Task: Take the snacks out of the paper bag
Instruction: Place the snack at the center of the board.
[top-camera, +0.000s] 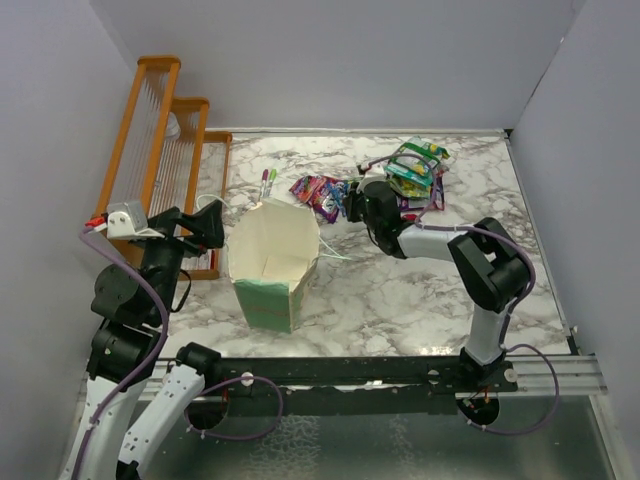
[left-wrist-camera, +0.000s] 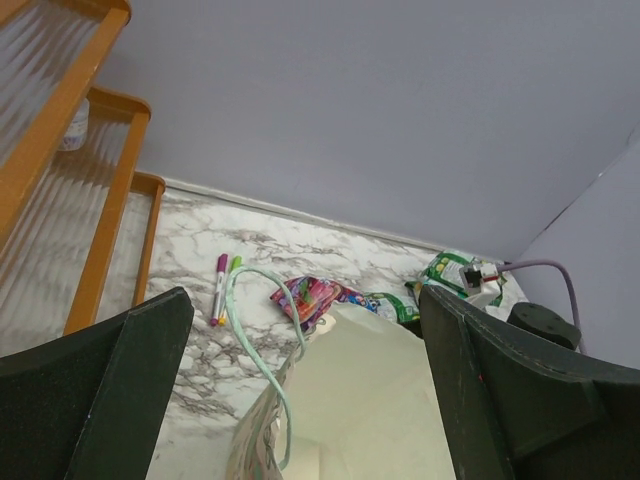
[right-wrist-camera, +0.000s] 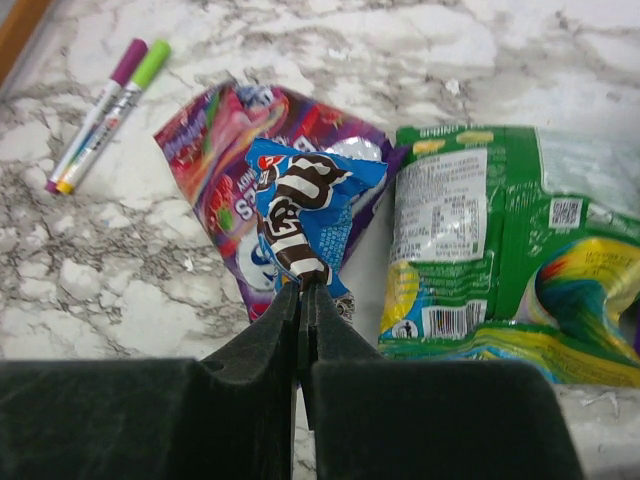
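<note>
Snack packet (right-wrist-camera: 310, 215) pinched by right end effector (right-wrist-camera: 303, 290).

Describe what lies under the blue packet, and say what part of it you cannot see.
A purple-and-pink packet lies under the blue packet, which is pinched by the right fingers. The lower packet's middle is covered.
</note>
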